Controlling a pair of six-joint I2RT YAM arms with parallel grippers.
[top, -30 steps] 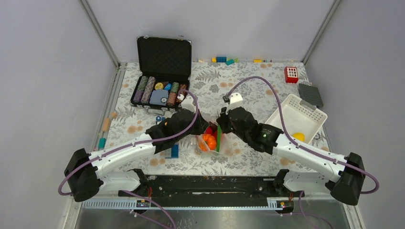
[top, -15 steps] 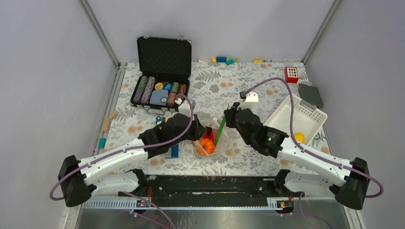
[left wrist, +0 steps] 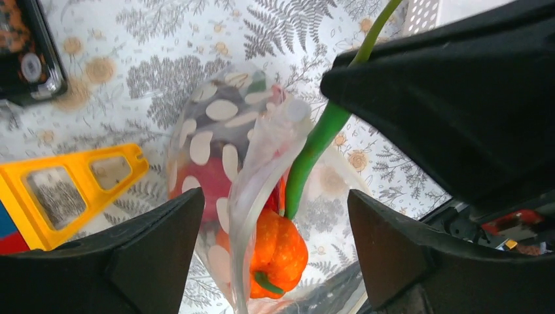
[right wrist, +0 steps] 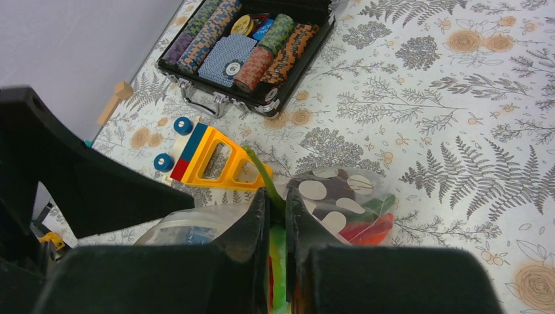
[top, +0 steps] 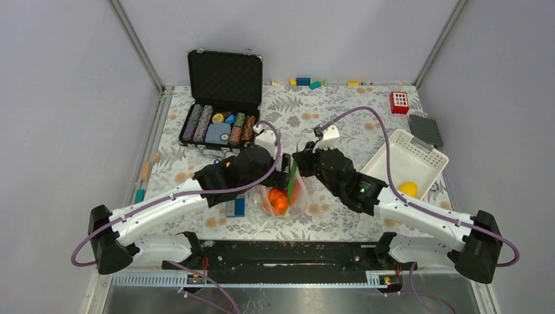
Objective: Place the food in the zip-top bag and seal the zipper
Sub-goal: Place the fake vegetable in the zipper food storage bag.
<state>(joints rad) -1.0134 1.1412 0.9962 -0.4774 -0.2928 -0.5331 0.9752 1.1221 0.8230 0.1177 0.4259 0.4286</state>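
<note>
Two arms (top: 419,212) bent inward, right fingers (right wrist: 254,230) pinching green pod (left wrist: 315,145)

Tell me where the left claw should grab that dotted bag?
Probably the thin upright rim of the zip-top bag, from the left: it stands free inside the open left gripper, while the green pod and right gripper crowd the other side.

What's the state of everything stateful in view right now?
zip-top bag: unsealed, food inside.
green pod: partly in the bag, top sticking out.
left tool: open, straddling the bag.
right tool: shut on green pod.
chip case: lid open.
white basket: yellow piece at its near corner.
</note>
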